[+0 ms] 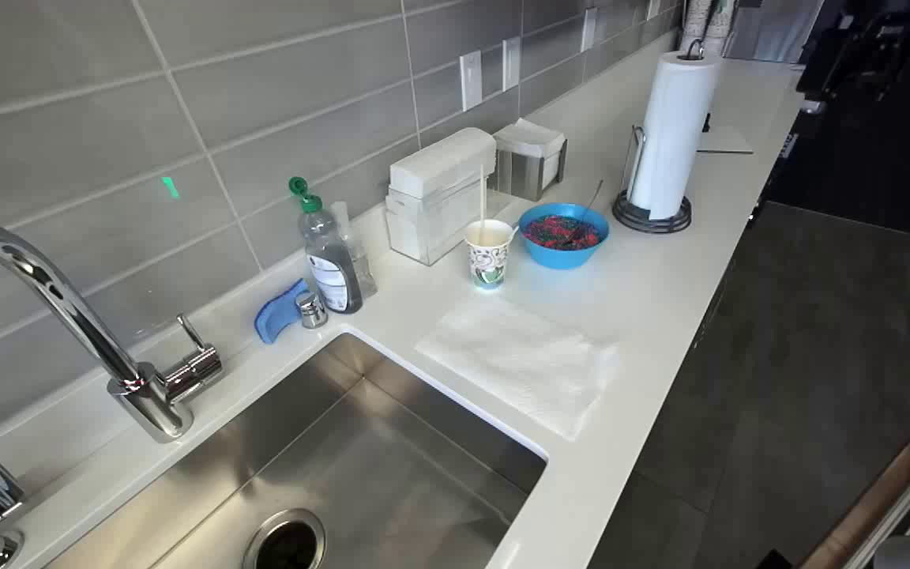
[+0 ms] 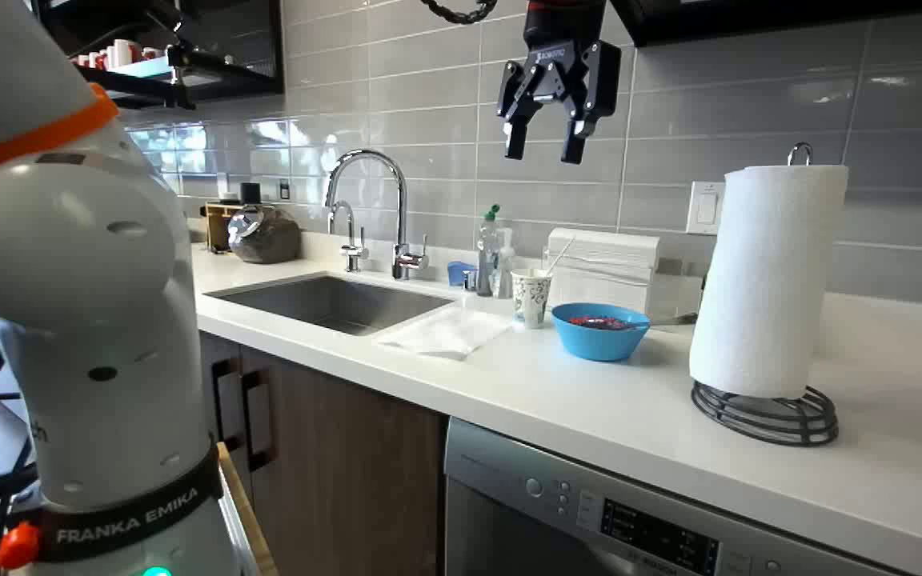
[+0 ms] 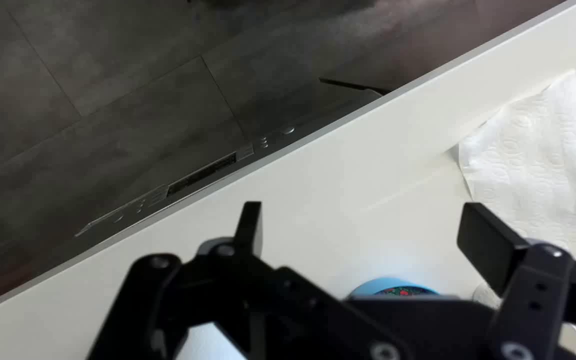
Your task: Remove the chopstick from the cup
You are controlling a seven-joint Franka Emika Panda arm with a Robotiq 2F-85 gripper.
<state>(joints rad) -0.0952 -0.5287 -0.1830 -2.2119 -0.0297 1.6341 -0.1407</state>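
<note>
The cup (image 1: pixel 489 257) is small and pale with a printed pattern. It stands upright on the counter beside the blue bowl, and it shows in both exterior views (image 2: pixel 531 298). A thin pale chopstick (image 1: pixel 483 194) sticks up out of the cup; it leans in an exterior view (image 2: pixel 560 254). My gripper (image 2: pixel 543 154) is open and empty, pointing down high above the counter, well apart from the cup and chopstick. In the wrist view the open fingers (image 3: pixel 360 215) frame bare counter. A pale edge, probably the cup (image 3: pixel 485 295), shows by the right finger; the chopstick is hidden there.
The blue bowl (image 1: pixel 563 258) with colourful contents and a utensil stands right beside the cup. A white boxy towel container (image 1: pixel 441 197), a soap bottle (image 1: pixel 330 261) and a paper towel roll (image 2: pixel 773 280) stand around. A flat paper towel (image 1: pixel 526 356) lies by the sink (image 1: pixel 392 474).
</note>
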